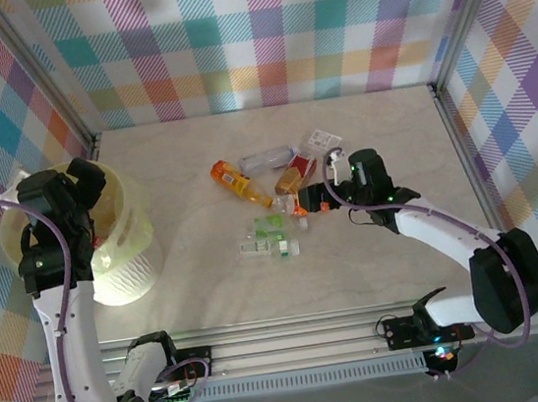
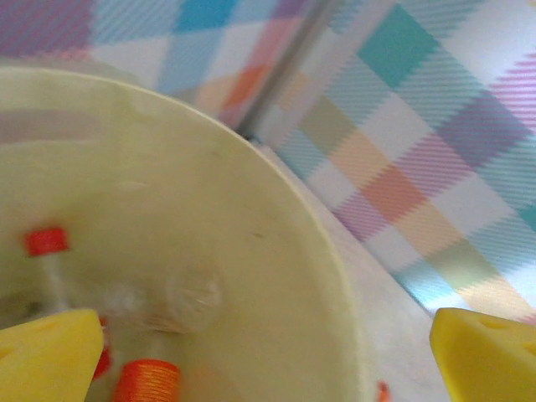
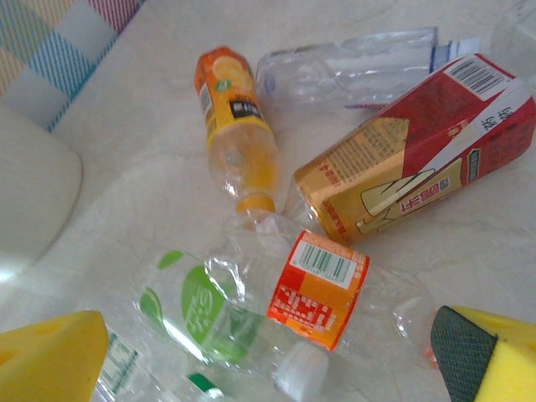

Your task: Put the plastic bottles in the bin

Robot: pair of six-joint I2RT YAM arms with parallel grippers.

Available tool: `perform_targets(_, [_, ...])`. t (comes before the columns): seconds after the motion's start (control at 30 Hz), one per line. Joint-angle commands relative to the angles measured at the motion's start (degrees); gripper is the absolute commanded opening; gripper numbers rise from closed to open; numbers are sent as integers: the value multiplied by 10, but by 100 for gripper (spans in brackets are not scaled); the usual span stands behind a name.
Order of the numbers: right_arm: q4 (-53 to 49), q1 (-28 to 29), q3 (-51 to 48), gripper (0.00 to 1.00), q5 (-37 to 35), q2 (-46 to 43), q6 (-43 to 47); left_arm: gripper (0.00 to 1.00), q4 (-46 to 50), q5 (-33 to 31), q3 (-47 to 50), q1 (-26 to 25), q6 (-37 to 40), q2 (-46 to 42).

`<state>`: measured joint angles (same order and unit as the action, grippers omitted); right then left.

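In the top view the bin (image 1: 129,264), at the left of the surface (image 1: 389,136), is partly hidden by the left arm. Inside it the bottles are blurred, a red cap (image 2: 46,241) and an orange cap (image 2: 146,381) being made out between the widely parted pads of the left tool (image 2: 268,360), by which nothing is held. The remaining bottles are heaped mid-surface beneath the wide, empty right tool (image 3: 268,368), its pads cut off at the lower corners: an orange bottle (image 3: 234,142), a clear bottle (image 3: 352,67), a red-and-gold carton (image 3: 410,159), and crushed ones whose outlines are hard to separate.
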<state>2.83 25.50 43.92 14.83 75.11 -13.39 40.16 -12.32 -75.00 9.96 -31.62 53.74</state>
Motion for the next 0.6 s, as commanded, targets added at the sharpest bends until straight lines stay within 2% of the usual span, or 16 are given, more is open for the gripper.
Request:
perform_targets(0.0, [-39, 3, 26, 100, 39, 13, 130, 100, -39, 112, -15, 0, -25, 4])
perform_targets(0.13, [-58, 3, 36, 100, 22, 26, 215, 100, -58, 112, -15, -39, -50, 10])
perform_targets(0.43, [-167, -3, 64, 100, -18, 76, 447, 100, -106, 46, -29, -206, -29, 57])
perform_targets(0.57, [-159, -11, 63, 100, -16, 100, 505, 100, -133, 28, -32, -268, -6, 86])
